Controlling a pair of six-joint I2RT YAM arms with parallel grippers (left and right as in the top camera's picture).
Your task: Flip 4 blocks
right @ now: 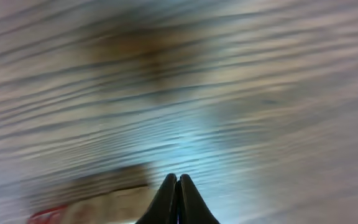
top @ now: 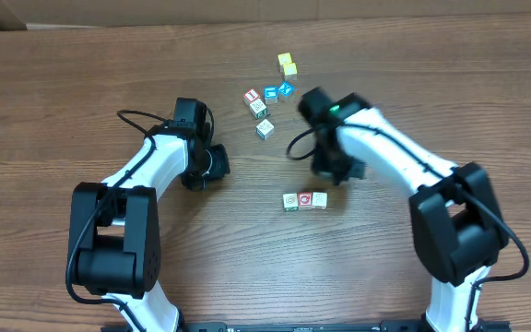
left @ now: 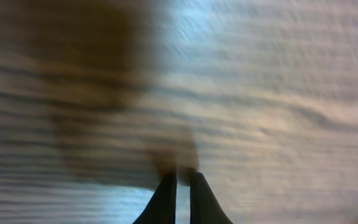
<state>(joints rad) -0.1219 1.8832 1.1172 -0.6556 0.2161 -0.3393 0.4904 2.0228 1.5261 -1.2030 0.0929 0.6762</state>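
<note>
A brown wood-grain table [top: 81, 83] is seen from above, with two white-and-black robot arms reaching in from the near edge.

The left gripper [left: 179, 179] hangs over bare wood left of centre. Its jaws are closed to a thin slit and hold nothing. The right gripper [right: 178, 182] is right of centre, with its jaws pressed together and empty. Both wrist views are heavily blurred. In the right wrist view a blurred pale block [right: 98, 202] with a red mark lies just left of the tips, not touching them. Which block it is cannot be told.

The alphabet blocks lie in two groups.
- **Far centre:** a loose cluster holds a red-lettered block [top: 253, 96], a grey-marked block [top: 258, 108] touching it, and a third block [top: 265, 128] a little nearer and apart.
- **Near side:** a short row of blocks [top: 305, 200] lies just beside the right gripper. The blocks touch side by side, with a green-framed face at the left end and a red ring next to it.

Right of the far cluster are two blue-faced cubes [top: 277, 92]. Two yellow cubes [top: 288, 65] sit farther back.
</note>
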